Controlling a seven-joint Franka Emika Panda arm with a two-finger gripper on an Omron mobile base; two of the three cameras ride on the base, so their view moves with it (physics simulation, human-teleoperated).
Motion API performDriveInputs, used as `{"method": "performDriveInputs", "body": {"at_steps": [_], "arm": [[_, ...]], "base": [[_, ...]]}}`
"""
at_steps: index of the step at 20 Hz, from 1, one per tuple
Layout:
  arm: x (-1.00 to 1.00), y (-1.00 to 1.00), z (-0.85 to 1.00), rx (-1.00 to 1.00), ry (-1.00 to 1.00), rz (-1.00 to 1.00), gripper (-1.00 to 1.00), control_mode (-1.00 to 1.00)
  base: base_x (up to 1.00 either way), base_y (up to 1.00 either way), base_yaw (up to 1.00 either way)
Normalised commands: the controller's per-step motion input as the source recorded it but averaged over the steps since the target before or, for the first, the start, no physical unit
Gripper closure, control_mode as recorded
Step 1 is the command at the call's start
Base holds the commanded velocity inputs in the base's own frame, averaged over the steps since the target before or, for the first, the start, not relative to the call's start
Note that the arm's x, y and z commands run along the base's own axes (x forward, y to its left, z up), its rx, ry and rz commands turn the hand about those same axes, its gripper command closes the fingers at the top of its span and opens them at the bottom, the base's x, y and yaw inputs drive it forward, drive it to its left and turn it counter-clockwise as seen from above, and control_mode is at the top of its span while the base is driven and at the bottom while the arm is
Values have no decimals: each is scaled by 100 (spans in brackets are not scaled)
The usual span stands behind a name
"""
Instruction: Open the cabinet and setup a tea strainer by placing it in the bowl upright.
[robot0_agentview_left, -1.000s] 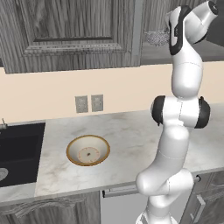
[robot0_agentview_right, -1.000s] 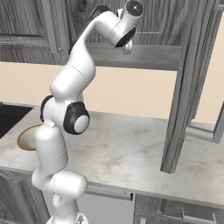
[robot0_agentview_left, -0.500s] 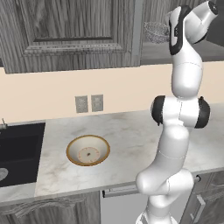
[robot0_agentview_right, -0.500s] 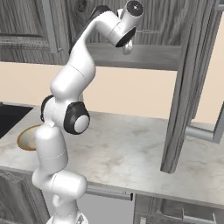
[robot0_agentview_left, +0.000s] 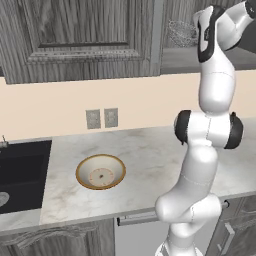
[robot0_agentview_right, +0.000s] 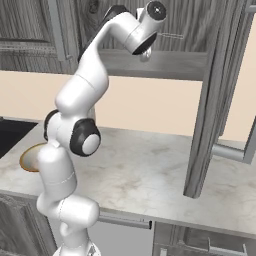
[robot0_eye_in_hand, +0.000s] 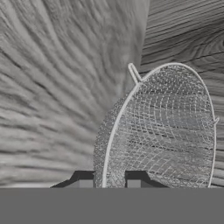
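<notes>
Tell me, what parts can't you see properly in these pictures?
- Silver wire-mesh tea strainer: hand view's bottom edge cuts off its lower rim.
- Same strainer, left base view: white arm covers its right side.
- Golden-brown round bowl: right base view, mostly behind the arm.

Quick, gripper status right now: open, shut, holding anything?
Gripper: shut on the tea strainer, pinching its rim up inside the open cabinet.
</notes>
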Motion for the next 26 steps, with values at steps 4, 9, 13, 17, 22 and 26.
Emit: {"method": "performDriveInputs", "body": {"at_steps": [4, 9, 13, 17, 22, 26], "arm": [[-21, 0, 0, 11, -11, -10, 100, -100], [-32, 17, 0, 1, -3, -16, 100, -100], [-90, 6, 5, 0, -3, -20, 100, -100], [-100, 0, 12, 1, 0, -22, 100, -100], [-100, 0, 0, 1, 0, -21, 100, -100], [-100, 29, 0, 0, 0, -16, 100, -100]], "base": [[0, 0, 0], [0, 0, 0], [0, 0, 0], [0, 0, 0], [0, 0, 0], [0, 0, 0]]}}
